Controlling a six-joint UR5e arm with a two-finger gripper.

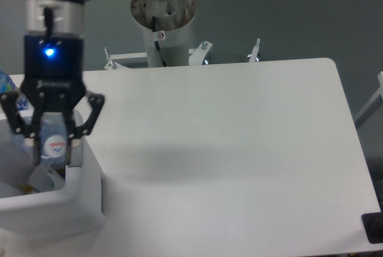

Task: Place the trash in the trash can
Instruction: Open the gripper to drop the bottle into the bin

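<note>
Camera view: jaws clamp the crushed bottle (52, 145) between them — end-on, over the trash can (78, 200).

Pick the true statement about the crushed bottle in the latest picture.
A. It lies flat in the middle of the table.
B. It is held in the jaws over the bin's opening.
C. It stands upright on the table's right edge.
B: the gripper is shut on the bottle, which hangs over the bin.

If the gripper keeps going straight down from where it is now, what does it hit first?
Probably the contents of the trash can: the gripper, shut on the crushed bottle, points down into its opening, where a white scrap lies below. Depth is unclear.
</note>
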